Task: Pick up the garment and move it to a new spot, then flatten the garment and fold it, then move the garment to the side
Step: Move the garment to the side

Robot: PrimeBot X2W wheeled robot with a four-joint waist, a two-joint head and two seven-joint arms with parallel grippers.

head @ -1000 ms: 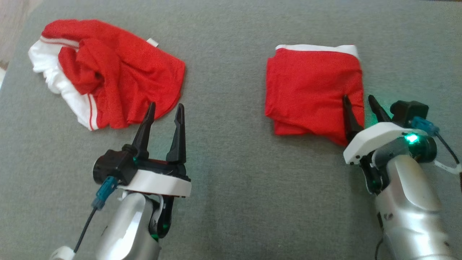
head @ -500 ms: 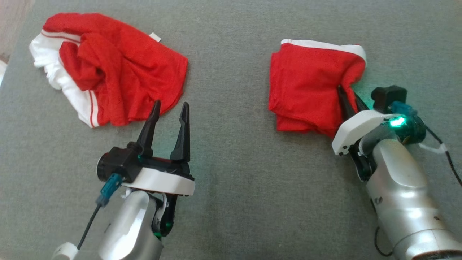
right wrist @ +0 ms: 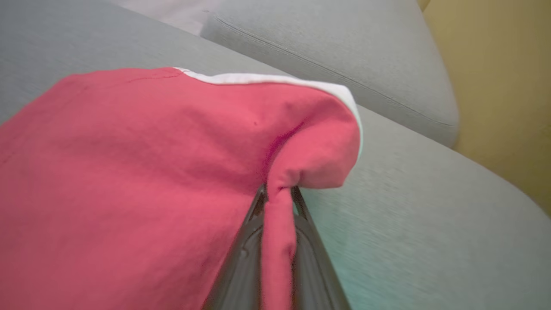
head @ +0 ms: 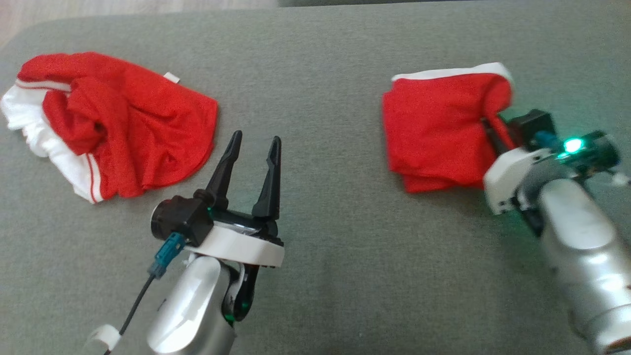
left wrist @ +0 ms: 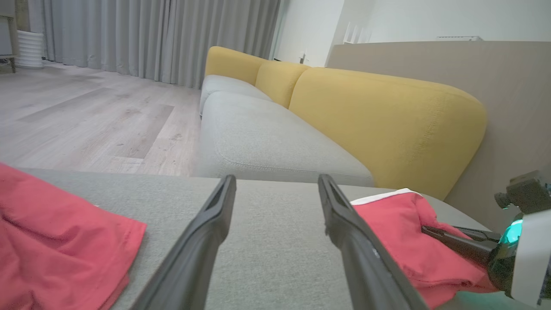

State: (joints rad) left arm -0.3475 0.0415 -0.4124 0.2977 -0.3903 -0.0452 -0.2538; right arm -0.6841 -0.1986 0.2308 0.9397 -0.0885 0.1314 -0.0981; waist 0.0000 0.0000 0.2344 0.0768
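Pinching the right side of the folded red garment (head: 434, 133) with the right gripper (head: 491, 125), both fingers squeezing tight on a little ridge of cloth and pulling it up into a bump. Lying toward the far right edge of the grey cushion (head: 335, 246), showing a white band along the far side, with most of the cloth resting flat. Hanging the left gripper (head: 257, 137) over the middle of the cushion, fingers spread wide apart, holding nothing, pointing at the bare grey between the two red things. Leaving the crumpled red garment (head: 128, 128) alone in a heap near the far left corner, well apart.

Judging the folded garment to be soft, thin and very light, bending and sagging when not held up. Risking pulling the layers apart by pinching only the top one. Thinking of a better hold down low at the folded edge, catching all the layers together. Thinking also of sliding it gently along the cushion toward the side, not lifting it high, and so keeping the fold neat.
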